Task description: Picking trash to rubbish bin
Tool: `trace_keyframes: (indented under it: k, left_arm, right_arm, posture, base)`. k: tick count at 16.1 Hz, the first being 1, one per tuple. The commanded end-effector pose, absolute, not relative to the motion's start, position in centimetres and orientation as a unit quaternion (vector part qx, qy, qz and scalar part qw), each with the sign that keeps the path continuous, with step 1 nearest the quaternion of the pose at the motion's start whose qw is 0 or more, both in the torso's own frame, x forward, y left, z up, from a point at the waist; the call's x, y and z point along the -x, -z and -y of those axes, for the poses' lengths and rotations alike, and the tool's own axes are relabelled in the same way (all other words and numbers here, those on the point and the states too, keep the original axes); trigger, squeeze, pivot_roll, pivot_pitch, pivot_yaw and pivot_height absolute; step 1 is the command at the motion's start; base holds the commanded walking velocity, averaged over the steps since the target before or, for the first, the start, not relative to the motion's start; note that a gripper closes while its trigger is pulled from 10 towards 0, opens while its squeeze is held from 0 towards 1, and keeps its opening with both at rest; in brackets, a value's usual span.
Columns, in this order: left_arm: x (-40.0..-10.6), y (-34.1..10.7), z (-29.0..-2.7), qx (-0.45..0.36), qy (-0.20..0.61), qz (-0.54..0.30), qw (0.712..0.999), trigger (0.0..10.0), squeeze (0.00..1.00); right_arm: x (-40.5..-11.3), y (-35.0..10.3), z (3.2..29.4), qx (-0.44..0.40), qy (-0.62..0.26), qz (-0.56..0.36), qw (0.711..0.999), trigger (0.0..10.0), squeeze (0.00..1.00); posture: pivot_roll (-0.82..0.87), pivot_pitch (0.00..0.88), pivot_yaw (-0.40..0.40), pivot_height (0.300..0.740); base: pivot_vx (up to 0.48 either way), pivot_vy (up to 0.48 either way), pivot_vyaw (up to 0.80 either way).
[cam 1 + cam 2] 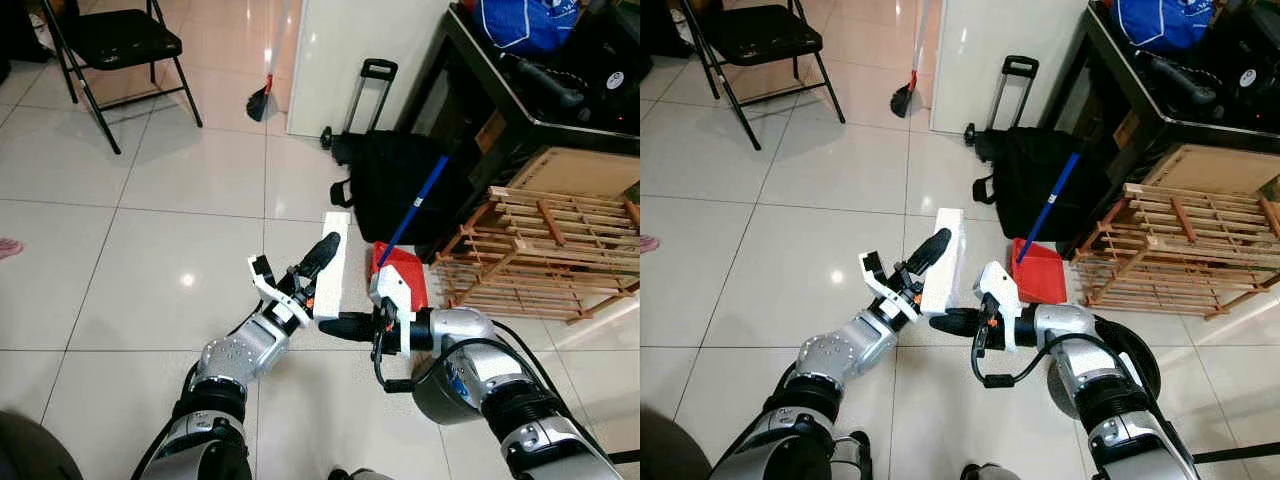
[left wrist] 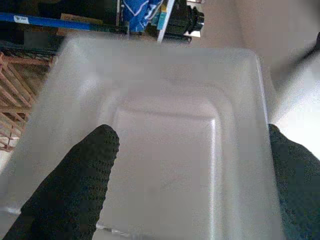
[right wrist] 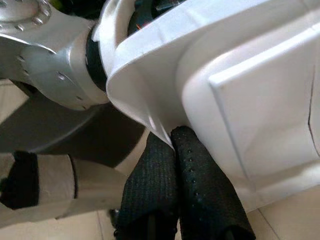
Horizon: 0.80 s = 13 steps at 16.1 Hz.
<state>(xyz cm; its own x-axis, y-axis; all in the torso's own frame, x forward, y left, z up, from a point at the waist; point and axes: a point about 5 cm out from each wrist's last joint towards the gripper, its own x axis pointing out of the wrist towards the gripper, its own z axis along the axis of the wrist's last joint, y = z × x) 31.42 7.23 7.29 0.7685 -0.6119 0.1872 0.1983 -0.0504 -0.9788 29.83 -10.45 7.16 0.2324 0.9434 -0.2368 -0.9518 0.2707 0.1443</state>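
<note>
Left eye view shows both hands holding a white foam tray (image 1: 334, 265) up above the floor (image 1: 180, 230), out in front of the robot, likely so it can be carried to a bin. Its left hand (image 1: 310, 275) has its two black fingers (image 2: 75, 185) spread wide, one on each side of the tray, to keep it steady. Its right hand (image 1: 335, 327) has its fingers (image 3: 195, 190) pressed close together at the tray's near rim, pinching its edge.
</note>
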Motion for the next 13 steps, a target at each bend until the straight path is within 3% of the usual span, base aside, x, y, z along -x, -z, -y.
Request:
trace_keyframes:
  k: [1,3,4,9,13]
  left_arm:
    - [-30.9,-7.6,-5.0,0.657,0.332,-0.180,0.652,10.0,0.00]
    - [-30.9,-7.6,-5.0,0.656,0.334,-0.180,0.652,10.0,0.00]
    - [-30.9,-7.6,-5.1,0.655,0.334,-0.181,0.653,10.0,0.00]
    - [-31.1,-7.4,-5.5,0.651,0.321,-0.179,0.664,10.0,0.00]
    - [-31.2,-7.3,-5.6,0.655,0.314,-0.181,0.663,10.0,0.00]
  right_arm:
    - [-30.1,-6.6,11.1,0.038,-0.577,-0.156,0.801,10.0,0.06]
    - [-31.2,-6.0,11.6,0.084,-0.507,-0.164,0.842,10.0,0.07]
    - [-31.3,-6.0,11.7,0.083,-0.500,-0.165,0.846,10.0,0.07]
    - [-30.8,-5.9,11.2,0.064,-0.536,-0.155,0.827,10.0,0.11]
    - [-30.8,-6.0,11.2,0.062,-0.535,-0.150,0.829,10.0,0.11]
  posture:
    - [-0.06,0.141,-0.158,0.740]
    - [-0.06,0.140,-0.158,0.740]
    - [-0.06,0.141,-0.158,0.740]
    - [-0.06,0.140,-0.159,0.740]
    - [-0.06,0.139,-0.158,0.740]
  base:
    - [0.000,0.000,0.00]
    - [0.000,0.000,0.00]
    - [0.000,0.000,0.00]
    - [0.000,0.000,0.00]
    - [0.000,0.000,0.00]
